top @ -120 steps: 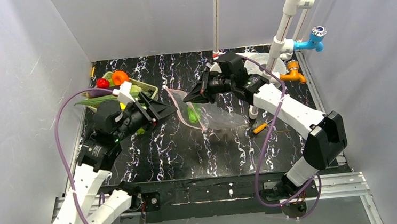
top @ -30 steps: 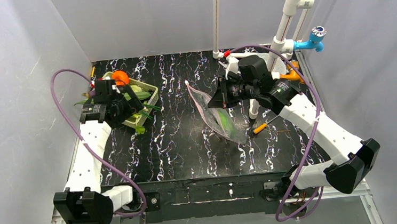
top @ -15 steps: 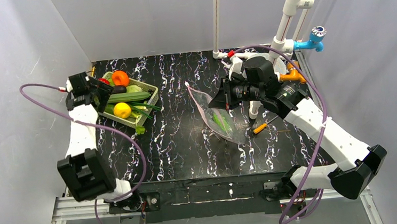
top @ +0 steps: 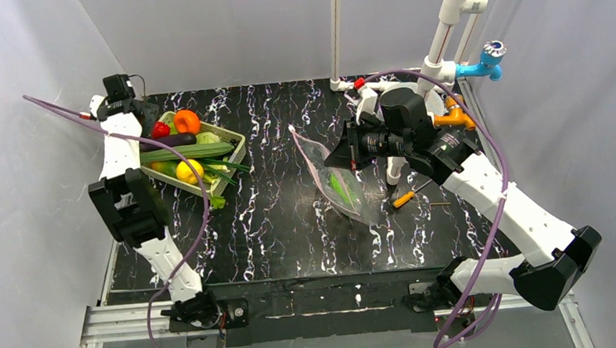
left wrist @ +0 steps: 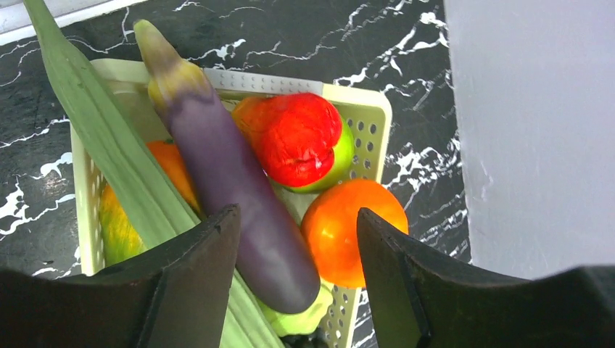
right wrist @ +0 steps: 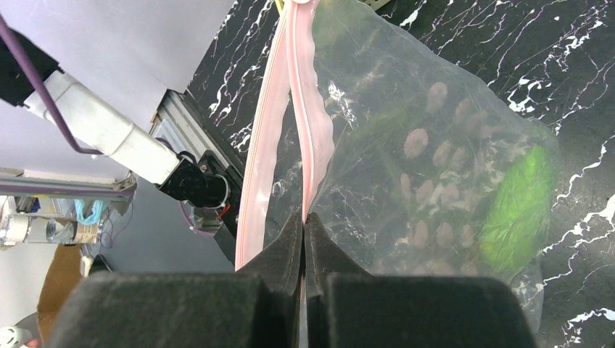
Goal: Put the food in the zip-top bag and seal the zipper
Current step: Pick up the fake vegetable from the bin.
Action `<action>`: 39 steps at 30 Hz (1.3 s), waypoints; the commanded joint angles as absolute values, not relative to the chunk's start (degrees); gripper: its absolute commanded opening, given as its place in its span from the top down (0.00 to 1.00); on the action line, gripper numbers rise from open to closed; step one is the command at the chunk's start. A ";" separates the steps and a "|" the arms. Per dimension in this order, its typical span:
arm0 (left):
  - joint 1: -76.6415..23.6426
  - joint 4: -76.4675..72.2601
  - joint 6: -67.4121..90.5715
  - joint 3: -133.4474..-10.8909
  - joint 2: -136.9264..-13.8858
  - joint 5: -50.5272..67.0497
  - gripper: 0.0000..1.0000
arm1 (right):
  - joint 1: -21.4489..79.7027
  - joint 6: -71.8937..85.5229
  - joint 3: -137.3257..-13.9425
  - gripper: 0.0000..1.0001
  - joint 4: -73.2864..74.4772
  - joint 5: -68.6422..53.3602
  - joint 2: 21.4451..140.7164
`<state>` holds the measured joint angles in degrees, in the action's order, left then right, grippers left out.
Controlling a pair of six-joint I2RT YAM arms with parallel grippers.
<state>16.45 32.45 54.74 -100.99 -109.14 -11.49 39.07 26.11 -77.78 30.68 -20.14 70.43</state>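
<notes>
The food lies in a pale green basket (top: pixel 234 142) at the far left: an orange fruit (top: pixel 187 120), a red one (top: pixel 160 129), a purple eggplant (top: pixel 174 140), a green cucumber (top: pixel 191 151), a yellow fruit (top: pixel 190 170). My left gripper (top: pixel 147 118) is open and empty just above the eggplant (left wrist: pixel 232 181) and orange fruit (left wrist: pixel 352 228). My right gripper (top: pixel 341 156) is shut on the pink zipper (right wrist: pixel 304 109) of the clear zip-top bag (top: pixel 348 196), holding its mouth up. A green piece (right wrist: pixel 518 210) lies inside the bag (right wrist: pixel 435 145).
An orange-handled screwdriver (top: pixel 404 199) lies right of the bag. White pipes (top: pixel 443 39) with a blue tap (top: pixel 488 58) and an orange tap (top: pixel 455 117) stand at the back right. Grey walls close in left, back and right.
My left arm has swung away from the bag, back to the basket's far-left corner, gripper open. My right gripper has kept its hold and turned the bag more upright.
</notes>
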 commanded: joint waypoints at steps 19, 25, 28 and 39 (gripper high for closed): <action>17.40 43.17 61.70 -105.51 -117.71 -15.47 0.58 | 39.19 25.01 -81.34 0.99 30.15 -19.53 72.33; 17.44 43.50 62.13 -105.47 -118.45 -15.55 0.56 | 39.20 25.10 -81.53 0.99 30.25 -19.34 72.59; 17.49 43.51 62.16 -105.54 -118.91 -15.36 0.51 | 39.18 25.26 -81.68 0.99 30.39 -19.42 72.84; 17.82 43.37 63.48 -104.26 -118.99 -12.56 0.57 | 39.20 25.57 -81.96 0.99 30.57 -19.51 72.74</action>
